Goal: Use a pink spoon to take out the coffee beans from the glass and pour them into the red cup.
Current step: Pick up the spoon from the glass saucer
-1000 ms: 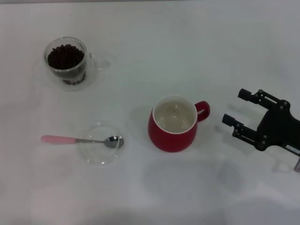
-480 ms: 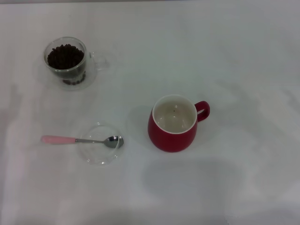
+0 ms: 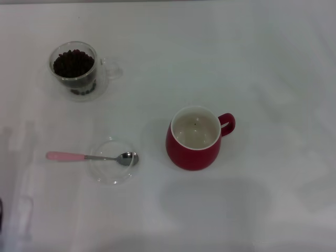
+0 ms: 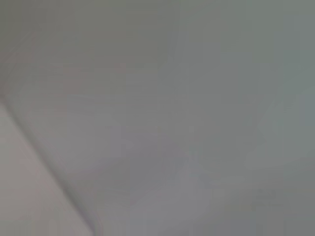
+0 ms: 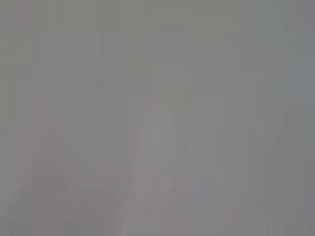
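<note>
Showing no jaws, state untellable | wrist views blank | pink spoon [image 3: 89, 156] bowl in dish [image 3: 112, 160]

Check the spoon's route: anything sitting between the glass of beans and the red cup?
Nothing visible. The glass stands far left, the red cup nearer and to its right, with bare table between them. The pink spoon lies off that line, its bowl over a clear dish.
</note>
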